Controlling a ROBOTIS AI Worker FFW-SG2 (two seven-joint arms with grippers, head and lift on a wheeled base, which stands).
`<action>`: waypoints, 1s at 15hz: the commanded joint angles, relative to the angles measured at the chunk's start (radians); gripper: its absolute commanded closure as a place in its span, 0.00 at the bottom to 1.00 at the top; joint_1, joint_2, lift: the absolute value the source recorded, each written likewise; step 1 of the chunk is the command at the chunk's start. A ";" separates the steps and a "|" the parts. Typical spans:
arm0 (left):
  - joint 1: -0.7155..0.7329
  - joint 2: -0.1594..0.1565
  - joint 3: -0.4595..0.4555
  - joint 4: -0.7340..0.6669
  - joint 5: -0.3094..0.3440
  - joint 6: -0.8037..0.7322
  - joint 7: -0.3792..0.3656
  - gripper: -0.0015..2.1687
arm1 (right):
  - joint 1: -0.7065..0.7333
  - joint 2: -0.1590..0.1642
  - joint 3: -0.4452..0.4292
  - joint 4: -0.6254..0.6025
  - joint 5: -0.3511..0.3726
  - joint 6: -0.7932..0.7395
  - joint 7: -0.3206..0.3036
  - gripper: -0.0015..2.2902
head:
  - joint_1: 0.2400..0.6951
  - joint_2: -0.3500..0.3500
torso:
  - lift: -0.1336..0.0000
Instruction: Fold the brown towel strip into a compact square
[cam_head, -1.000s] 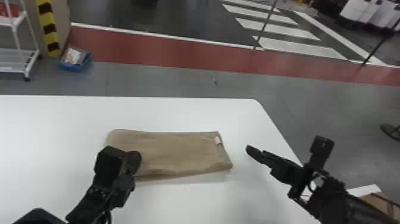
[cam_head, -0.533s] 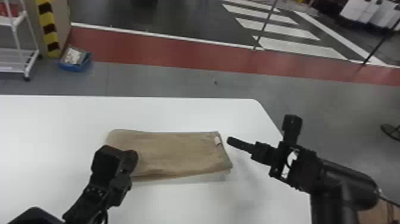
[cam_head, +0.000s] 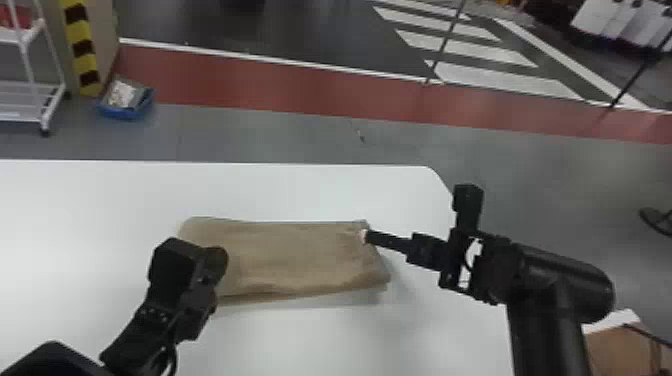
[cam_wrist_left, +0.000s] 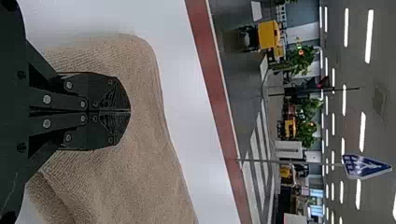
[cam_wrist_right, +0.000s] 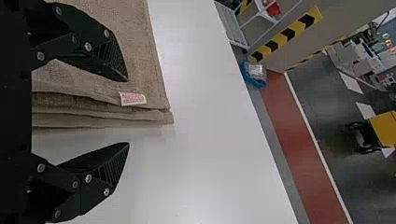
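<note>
The brown towel strip (cam_head: 300, 257) lies folded in layers on the white table. Over its left part is my left gripper (cam_head: 217, 260); in the left wrist view the left gripper (cam_wrist_left: 130, 111) is shut, its tips together above the cloth, and whether any fabric is pinched cannot be told. At the towel's right end stands my right gripper (cam_head: 367, 236). The right wrist view has the right gripper (cam_wrist_right: 128, 112) open, one finger over the towel (cam_wrist_right: 135, 51) and the other beyond its layered edge, with a small white label (cam_wrist_right: 132, 98) between them.
The white table (cam_head: 350, 340) extends around the towel, its rounded far corner close to my right arm. On the floor beyond are a blue bin (cam_head: 125, 102) and a white rack (cam_head: 30, 102). A cardboard box (cam_head: 620, 350) stands at the lower right.
My right gripper has moved left and inward from beside the table's right edge to the towel's right end. The left arm has shifted slightly, and the towel looks the same.
</note>
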 joint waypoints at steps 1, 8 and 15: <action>-0.001 0.003 0.006 0.001 0.000 0.000 -0.002 0.95 | -0.028 -0.007 0.022 0.031 0.013 0.037 -0.002 0.21 | 1.00 0.02 | 0.07; -0.006 0.012 0.026 0.002 0.003 -0.013 -0.011 0.95 | -0.083 -0.007 0.057 0.088 0.059 0.120 0.003 0.31 | 1.00 0.06 | 0.07; -0.013 0.012 0.027 0.016 0.005 -0.013 -0.011 0.95 | -0.074 -0.009 0.045 0.084 0.024 0.141 0.041 0.50 | 1.00 0.08 | 0.07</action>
